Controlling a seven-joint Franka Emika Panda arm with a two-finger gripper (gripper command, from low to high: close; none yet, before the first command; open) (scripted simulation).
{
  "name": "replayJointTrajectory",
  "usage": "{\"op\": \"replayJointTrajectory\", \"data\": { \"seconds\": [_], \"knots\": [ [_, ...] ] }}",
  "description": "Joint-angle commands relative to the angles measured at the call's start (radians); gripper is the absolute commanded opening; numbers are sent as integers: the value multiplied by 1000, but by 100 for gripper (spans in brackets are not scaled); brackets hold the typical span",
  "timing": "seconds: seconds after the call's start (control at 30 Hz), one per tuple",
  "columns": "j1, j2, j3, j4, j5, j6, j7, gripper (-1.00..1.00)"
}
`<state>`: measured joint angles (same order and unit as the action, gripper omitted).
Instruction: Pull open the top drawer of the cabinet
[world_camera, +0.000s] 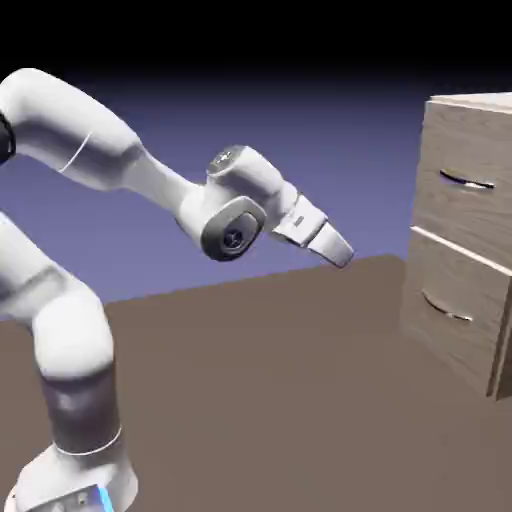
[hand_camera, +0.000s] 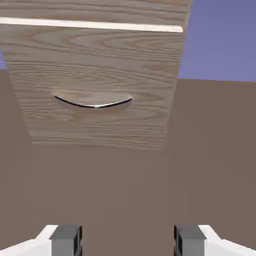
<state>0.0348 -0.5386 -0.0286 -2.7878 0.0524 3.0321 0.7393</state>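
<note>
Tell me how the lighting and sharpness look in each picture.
Exterior view: backdrop fades to black at the top, white arm brightly lit, wood grain soft. Hand view: grain crisper, a pale glint midway along the lower drawer's handle, a bright strip above that drawer front.

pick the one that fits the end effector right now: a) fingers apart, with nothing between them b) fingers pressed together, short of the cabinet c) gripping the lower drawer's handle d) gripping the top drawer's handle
a: in the hand view the end effector has its two finger tips wide apart with nothing held between them, and the exterior view shows it short of the cabinet.
</note>
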Motion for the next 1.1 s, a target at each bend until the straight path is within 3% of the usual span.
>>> {"op": "replayJointTrajectory", "data": {
  "seconds": [0.0,1.07],
  "knots": [
    [19,26,-24,18,44,-4,-1,0],
    [624,859,-784,608,1435,-133,-48,0]
  ]
}}
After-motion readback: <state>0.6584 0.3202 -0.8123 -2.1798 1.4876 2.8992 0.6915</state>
